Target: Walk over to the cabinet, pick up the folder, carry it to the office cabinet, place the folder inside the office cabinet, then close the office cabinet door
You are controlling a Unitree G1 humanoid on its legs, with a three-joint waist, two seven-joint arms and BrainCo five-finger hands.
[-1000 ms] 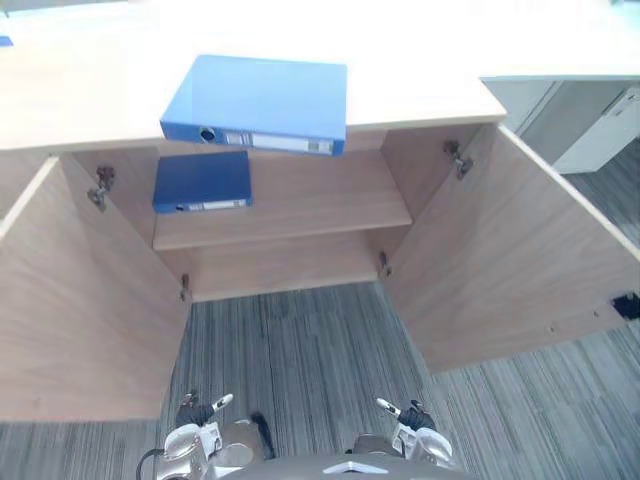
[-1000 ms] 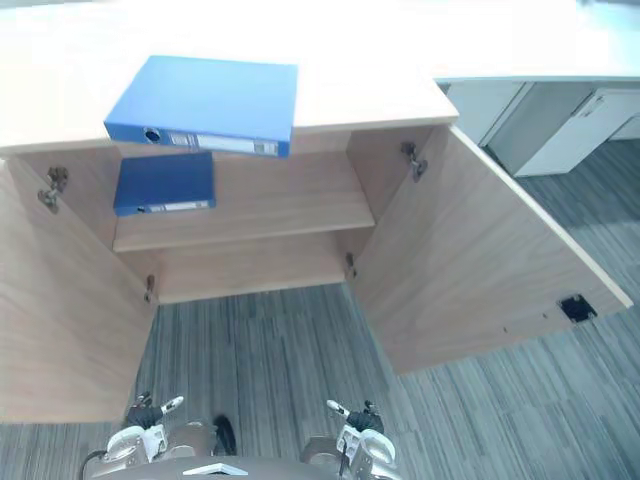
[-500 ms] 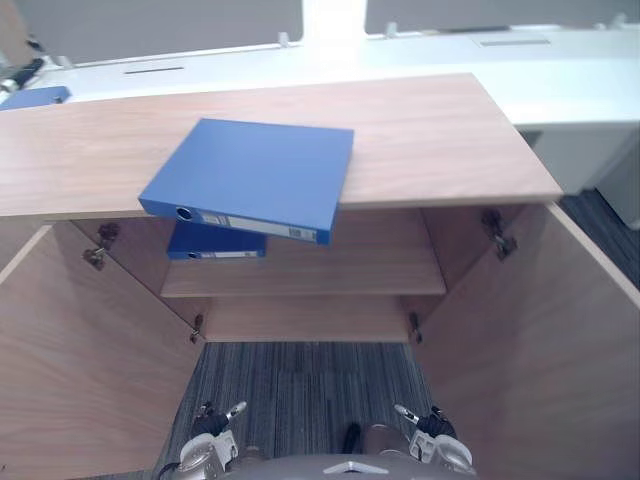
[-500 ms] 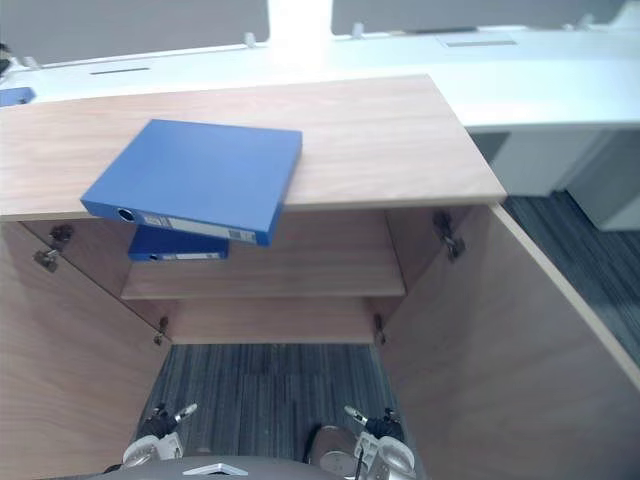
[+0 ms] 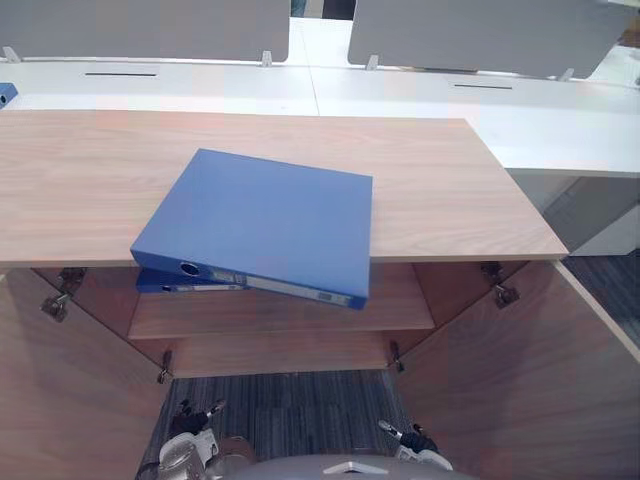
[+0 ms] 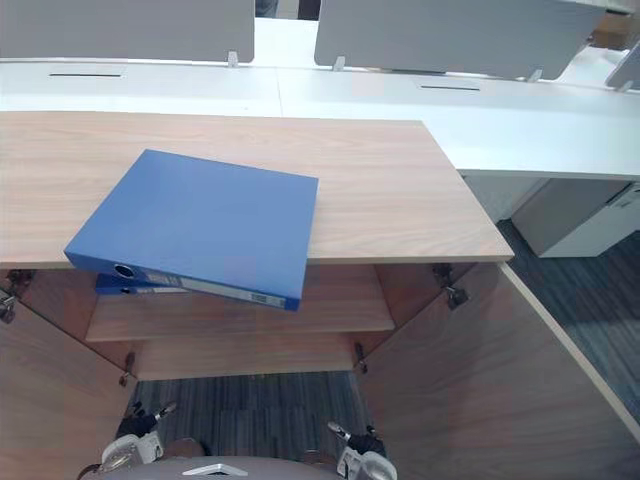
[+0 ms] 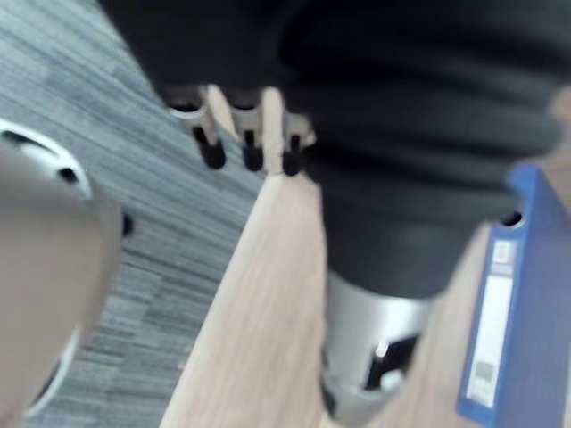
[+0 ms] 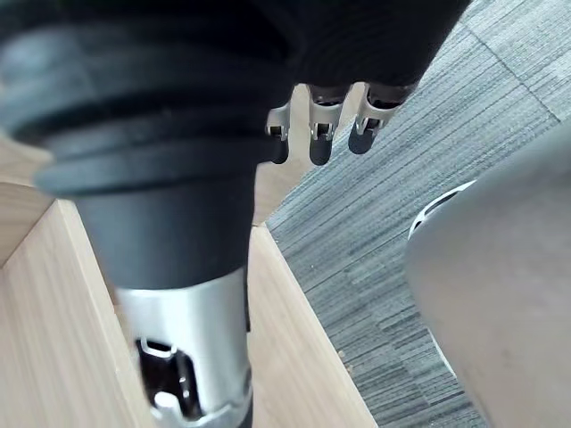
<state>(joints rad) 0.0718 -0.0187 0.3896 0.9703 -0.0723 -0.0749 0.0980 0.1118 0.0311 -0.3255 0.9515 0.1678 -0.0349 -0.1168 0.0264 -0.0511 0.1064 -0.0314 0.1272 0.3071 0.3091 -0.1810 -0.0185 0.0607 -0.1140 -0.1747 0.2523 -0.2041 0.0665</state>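
A blue folder (image 5: 262,224) lies flat on the wooden cabinet top (image 5: 440,190), its spine jutting over the front edge. A second blue folder (image 5: 176,287) lies on the shelf (image 5: 300,312) inside the cabinet, mostly hidden under the top. My left hand (image 5: 196,438) and right hand (image 5: 409,444) hang low by the floor, well below and in front of the cabinet. Both hold nothing, with relaxed fingers (image 7: 243,135) and fingers (image 8: 321,125) in the wrist views. A blue folder's spine (image 7: 508,330) also appears in the left wrist view.
Both cabinet doors stand open: the left door (image 5: 60,400) and the right door (image 5: 540,380) flank the grey striped carpet (image 5: 300,410) between them. White desks (image 5: 420,95) with grey partition screens (image 5: 480,35) run behind the cabinet.
The camera has moved closer and looks higher, so the cabinet top and the desks behind show more. The folders lie as before and both hands still hang low.
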